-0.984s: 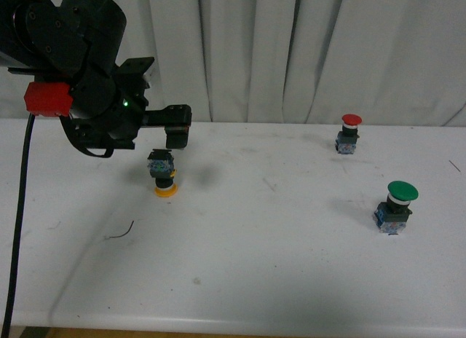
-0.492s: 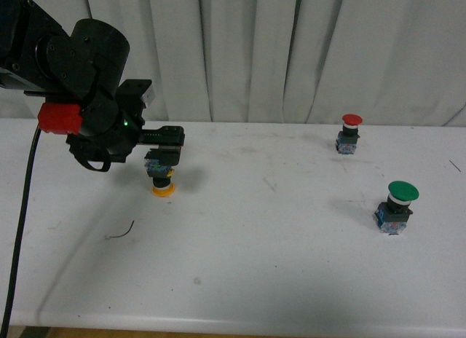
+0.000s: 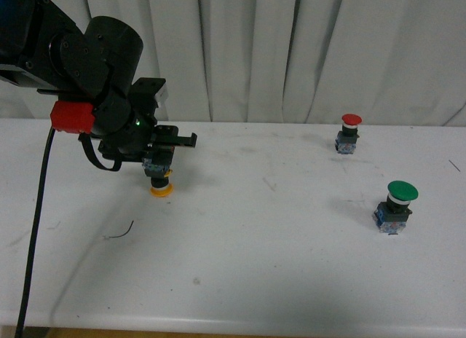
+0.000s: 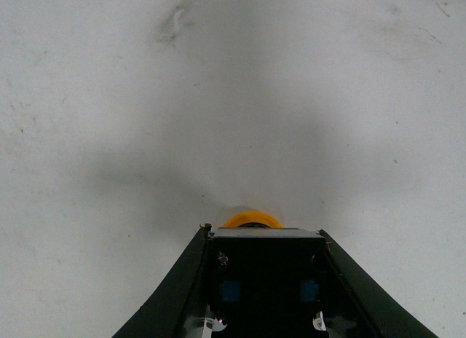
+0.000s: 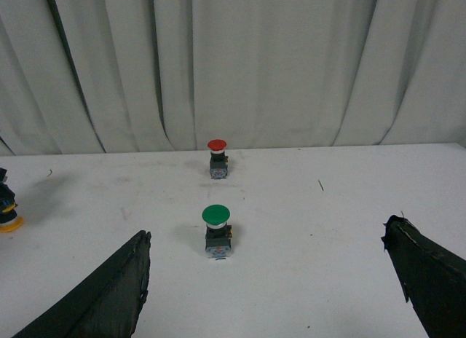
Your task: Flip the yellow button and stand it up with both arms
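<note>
**Left tool clamped on the upturned yellow button**

Nearest me, my right tool [image 5: 266, 232] waits with jaws spread wide and empty, kept free for its half of the flip, I judge. Further out stands the green-capped switch [image 3: 395, 203], well apart. Beyond it, the yellow button [image 3: 161, 188] sits cap-down on the worktop [image 3: 255, 265]. My left tool [image 3: 160, 157] grips its block from both sides, ready to lift. A second ago that tool hung just above the block. The red-capped switch [image 3: 349, 134] is farthest.
</note>
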You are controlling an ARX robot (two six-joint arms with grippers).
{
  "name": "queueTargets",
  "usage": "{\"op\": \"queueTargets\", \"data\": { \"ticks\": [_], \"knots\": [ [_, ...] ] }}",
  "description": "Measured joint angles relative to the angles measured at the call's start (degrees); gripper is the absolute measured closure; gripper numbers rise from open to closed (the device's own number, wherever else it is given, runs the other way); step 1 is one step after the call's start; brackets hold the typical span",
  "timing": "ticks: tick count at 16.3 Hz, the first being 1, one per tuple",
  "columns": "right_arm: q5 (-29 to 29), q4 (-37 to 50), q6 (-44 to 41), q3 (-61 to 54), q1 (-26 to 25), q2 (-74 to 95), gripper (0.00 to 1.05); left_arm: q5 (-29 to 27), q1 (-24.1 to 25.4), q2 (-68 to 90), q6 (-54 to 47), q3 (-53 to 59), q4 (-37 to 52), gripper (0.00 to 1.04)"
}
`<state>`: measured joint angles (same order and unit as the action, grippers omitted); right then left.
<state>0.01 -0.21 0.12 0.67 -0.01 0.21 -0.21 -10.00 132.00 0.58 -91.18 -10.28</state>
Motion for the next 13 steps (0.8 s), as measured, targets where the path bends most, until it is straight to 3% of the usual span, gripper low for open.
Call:
{"op": "queueTargets", "data": {
  "ticks": [3,7,13],
  "knots": [
    [0.0,0.0,0.0,0.0,0.0,0.0,0.06,0.5,-0.1,-4.0,0.1,3.1,1.8,0.69],
    [0.0,0.0,0.0,0.0,0.0,0.0,0.06,3.7,-3.1,-22.9,3.3,16.0,11.2,0.69],
    [0.0,0.0,0.0,0.0,0.0,0.0,0.06,19.3,-7.0,-47.2,22.1,38.4,34.3,0.69]
  ]
}}
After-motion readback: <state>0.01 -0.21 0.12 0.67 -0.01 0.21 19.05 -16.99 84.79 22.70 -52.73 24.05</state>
